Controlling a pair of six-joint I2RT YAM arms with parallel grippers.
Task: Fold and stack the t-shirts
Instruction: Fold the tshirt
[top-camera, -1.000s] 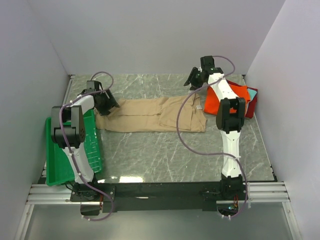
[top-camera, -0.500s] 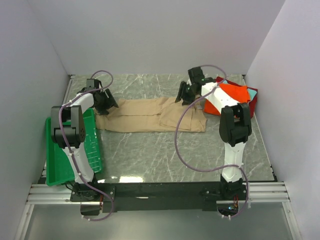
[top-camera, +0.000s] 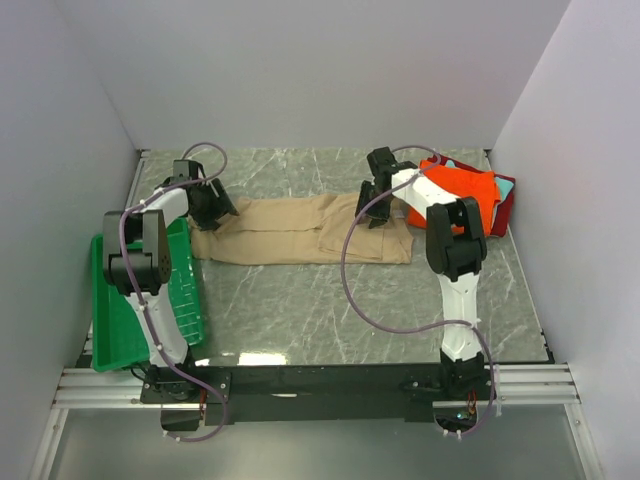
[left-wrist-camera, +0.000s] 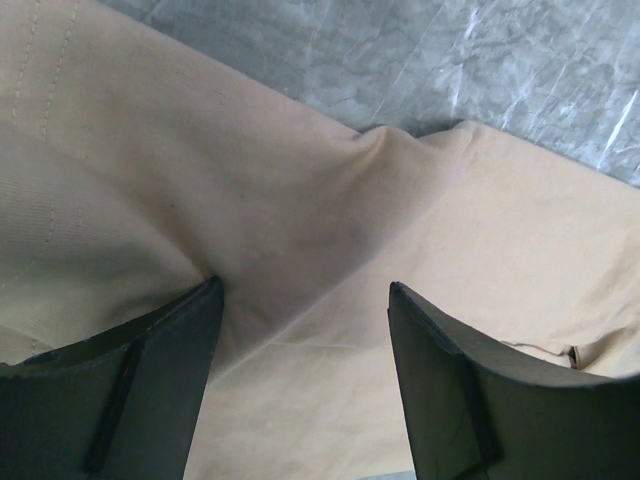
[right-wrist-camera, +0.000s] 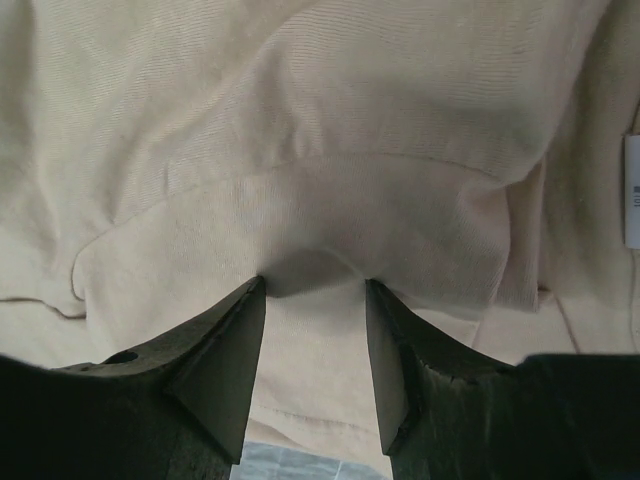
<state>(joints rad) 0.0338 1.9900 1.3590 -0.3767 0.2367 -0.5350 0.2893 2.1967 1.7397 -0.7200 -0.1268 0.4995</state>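
The large tan t-shirt (top-camera: 290, 232) lies flat across the middle of the table. My left gripper (top-camera: 213, 207) stands at its left end, open, with both fingertips resting on the cloth (left-wrist-camera: 300, 180) and nothing pinched between them (left-wrist-camera: 303, 288). My right gripper (top-camera: 372, 197) is down on the shirt's upper right part, open too (right-wrist-camera: 314, 283); its tips press into the tan cloth (right-wrist-camera: 330, 120), and a small fold bulges between them. At the far right a folded orange t-shirt (top-camera: 470, 195) tops a stack, with dark red (top-camera: 503, 218) and teal (top-camera: 507, 184) edges showing under it.
A green plastic tray (top-camera: 120, 320) sits at the table's left edge beside the left arm. White walls close in the table at the back and on both sides. A white label (right-wrist-camera: 632, 190) shows at the right edge of the right wrist view.
My right arm has swung left from above the orange stack and come down onto the tan t-shirt. The left arm has stayed in place.
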